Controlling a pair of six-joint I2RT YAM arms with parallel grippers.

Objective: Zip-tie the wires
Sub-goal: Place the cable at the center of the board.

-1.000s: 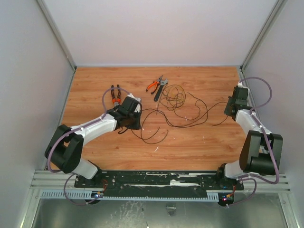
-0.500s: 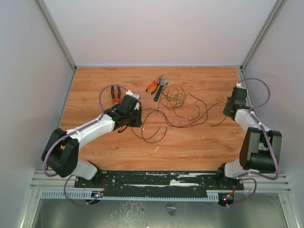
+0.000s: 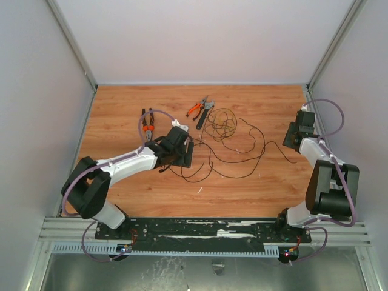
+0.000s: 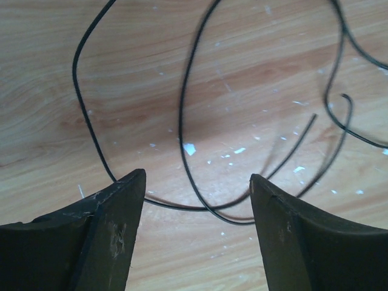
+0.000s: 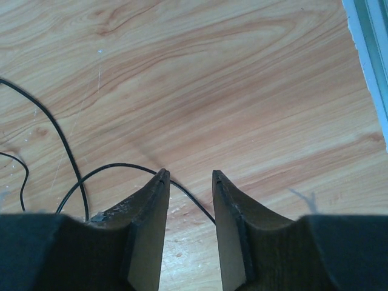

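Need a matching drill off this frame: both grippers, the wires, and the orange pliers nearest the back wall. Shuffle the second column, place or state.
Column 1
1. left gripper
2. right gripper
3. wires
4. rear orange pliers

Column 2
A. loose loops, middle of the table
B. jaws narrowly apart, near the table's right edge
C. lying flat, just left of the tangle
D. jaws wide apart above wire loops

Pairs: 1-D, 2-B, 3-A, 4-C
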